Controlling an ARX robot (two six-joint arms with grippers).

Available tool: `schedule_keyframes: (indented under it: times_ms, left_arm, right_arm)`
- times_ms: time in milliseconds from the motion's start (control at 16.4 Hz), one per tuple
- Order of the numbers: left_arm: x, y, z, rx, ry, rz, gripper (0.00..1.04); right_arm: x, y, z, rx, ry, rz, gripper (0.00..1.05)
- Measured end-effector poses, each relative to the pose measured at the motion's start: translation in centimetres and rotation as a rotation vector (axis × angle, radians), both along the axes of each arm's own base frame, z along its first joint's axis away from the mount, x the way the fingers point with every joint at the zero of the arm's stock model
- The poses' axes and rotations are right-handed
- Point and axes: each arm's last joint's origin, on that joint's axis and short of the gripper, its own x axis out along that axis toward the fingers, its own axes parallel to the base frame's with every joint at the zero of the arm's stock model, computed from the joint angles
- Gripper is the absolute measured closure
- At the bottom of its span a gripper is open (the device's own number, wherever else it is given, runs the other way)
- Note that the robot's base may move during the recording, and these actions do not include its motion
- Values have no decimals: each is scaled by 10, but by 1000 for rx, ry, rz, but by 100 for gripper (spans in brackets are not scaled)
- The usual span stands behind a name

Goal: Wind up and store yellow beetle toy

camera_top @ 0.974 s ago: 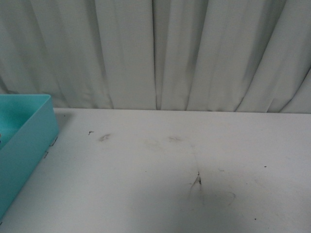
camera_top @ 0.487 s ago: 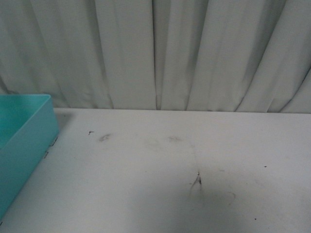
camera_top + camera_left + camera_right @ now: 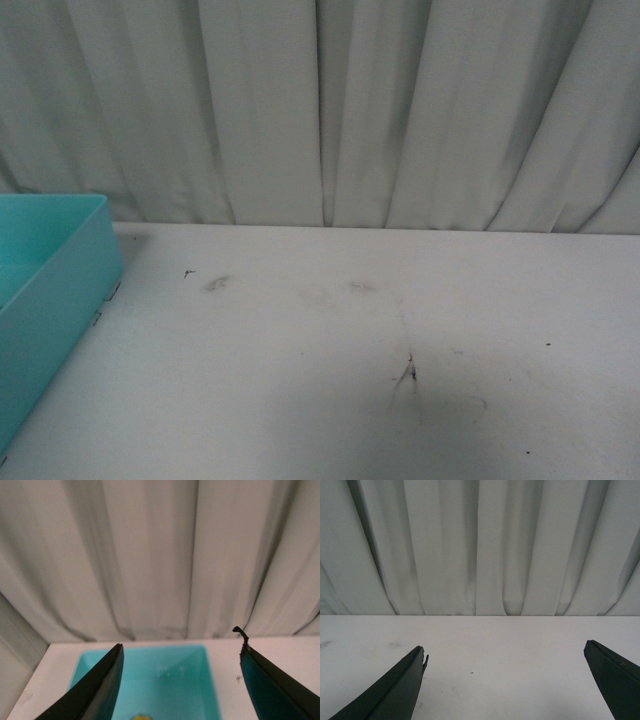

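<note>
Pleated pale curtains [image 3: 400,110] were hung behind a scuffed white worktop [image 3: 350,380]. At its left edge a smooth teal bin [image 3: 50,290] was seen, straight-walled plastic. Above it the left gripper [image 3: 180,680] was spread wide and empty; a yellow sliver at the bin's floor was judged the yellow beetle toy [image 3: 141,717], apparently stored. The right gripper [image 3: 505,680] was likewise spread. Only withdrawal was judged to remain.

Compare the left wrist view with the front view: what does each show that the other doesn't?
Only the left wrist view shows the open left hand, the inside floor of the teal bin, and a yellow sliver at the frame edge, likely the yellow beetle toy. Only the front view shows the bin's outer side wall and the scuffed middle of the table. Both show the bin, white table and curtain.
</note>
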Motion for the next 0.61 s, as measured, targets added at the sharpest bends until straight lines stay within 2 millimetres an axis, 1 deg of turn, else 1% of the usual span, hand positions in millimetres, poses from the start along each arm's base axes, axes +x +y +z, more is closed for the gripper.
schedule_keyframes:
  times_ms: [61,122,244,305,365,487,609]
  left_arm:
    - [-16,-13,-5,-23,-109,-11,48]
    - [-24,-21,-11,-41,-145,-16,59]
    - [-41,-34,-41,-77,-94,-8,84]
    - [-49,-39,-49,-84,-95,-2,97]
    - [-54,-42,-51,-91,-107,0,103]
    - [-64,-49,-58,-89,-117,-10,103]
    - [-67,-50,-61,-90,-112,-10,103]
  right_arm:
    - [0,0,0,0,0,0,6]
    - [0,0,0,0,-1,0,6]
    - [0,0,0,0,0,0,6]
    - [0,0,0,0,0,0,6]
    - [0,0,0,0,0,0,6]
    - [0,0,0,0,0,0,6]
    - [0,0,0,0,-1,0,6]
